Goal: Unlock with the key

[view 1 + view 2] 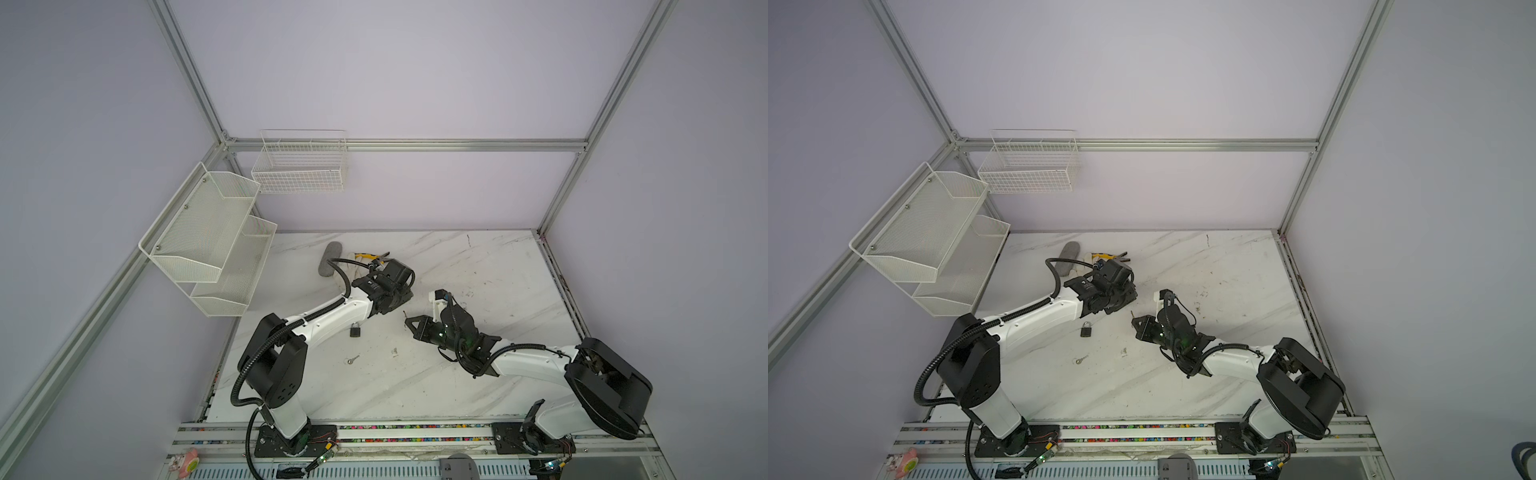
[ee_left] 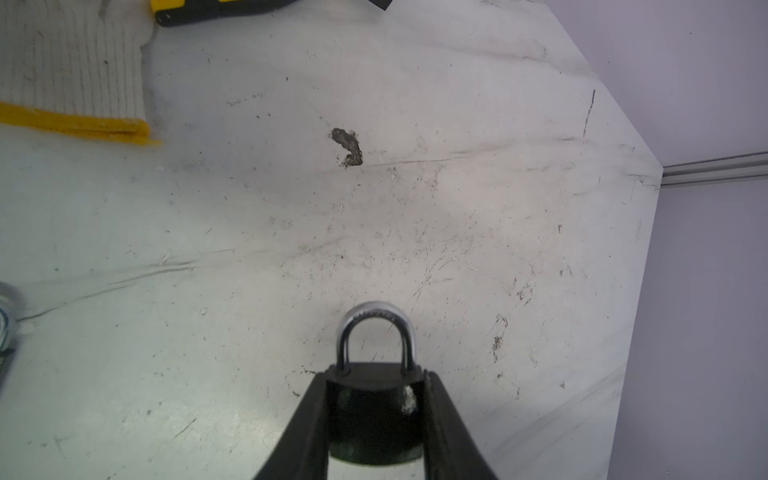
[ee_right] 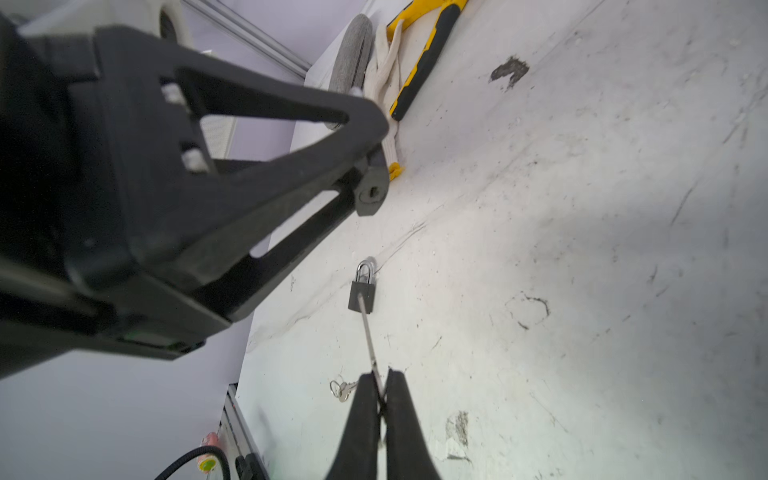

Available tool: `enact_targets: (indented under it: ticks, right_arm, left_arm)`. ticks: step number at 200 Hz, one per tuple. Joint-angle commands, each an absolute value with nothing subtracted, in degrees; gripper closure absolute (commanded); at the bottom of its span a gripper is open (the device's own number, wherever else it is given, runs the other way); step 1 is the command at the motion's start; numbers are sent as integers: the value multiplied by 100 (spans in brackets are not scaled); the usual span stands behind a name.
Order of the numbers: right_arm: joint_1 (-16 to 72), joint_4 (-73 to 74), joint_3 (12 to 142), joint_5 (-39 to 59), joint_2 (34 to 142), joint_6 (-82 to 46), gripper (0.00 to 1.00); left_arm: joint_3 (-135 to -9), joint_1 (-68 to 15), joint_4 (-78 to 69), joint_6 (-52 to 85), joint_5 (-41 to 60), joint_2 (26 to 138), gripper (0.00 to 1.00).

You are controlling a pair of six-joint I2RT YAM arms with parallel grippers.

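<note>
My left gripper (image 2: 376, 378) is shut on the body of a black padlock (image 2: 374, 415), whose steel shackle (image 2: 376, 328) sticks out past the fingertips. In the right wrist view the bottom end of this held padlock (image 3: 371, 192) faces the camera. My right gripper (image 3: 380, 380) is shut on a thin silver key (image 3: 368, 328), with the blade pointing forward and its tip still apart from the held padlock. In both top views the two grippers, left (image 1: 401, 297) and right (image 1: 409, 322), meet near the table's middle, a short gap between them.
A second black padlock (image 1: 355, 330) and a loose key on a ring (image 1: 352, 360) lie on the marble table near the left arm. A white glove (image 2: 70, 62), yellow-handled pliers (image 3: 428, 54) and a grey roll (image 1: 330, 259) sit at the back. Mesh shelves (image 1: 208, 237) hang at left.
</note>
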State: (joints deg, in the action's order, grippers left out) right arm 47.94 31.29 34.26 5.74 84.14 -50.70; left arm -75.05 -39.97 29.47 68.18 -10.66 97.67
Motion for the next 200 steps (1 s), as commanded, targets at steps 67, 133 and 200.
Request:
enact_targets:
  ticks: [67,133,200]
  right_arm:
    - [4766,3317,3749,283,8683,-4973,100]
    - [4642,3276,3806,413,8680,-4907,100]
    - [4544,3274,3901,630,8726,-4829,100]
  left_arm:
    - [-7343,-4069,2737,6685,-1021,9390,100]
    - [-7243,-4069,2740,6565,-1016,9309,100]
    - [-7252,-4069,2734,6474,-1000,9321,100]
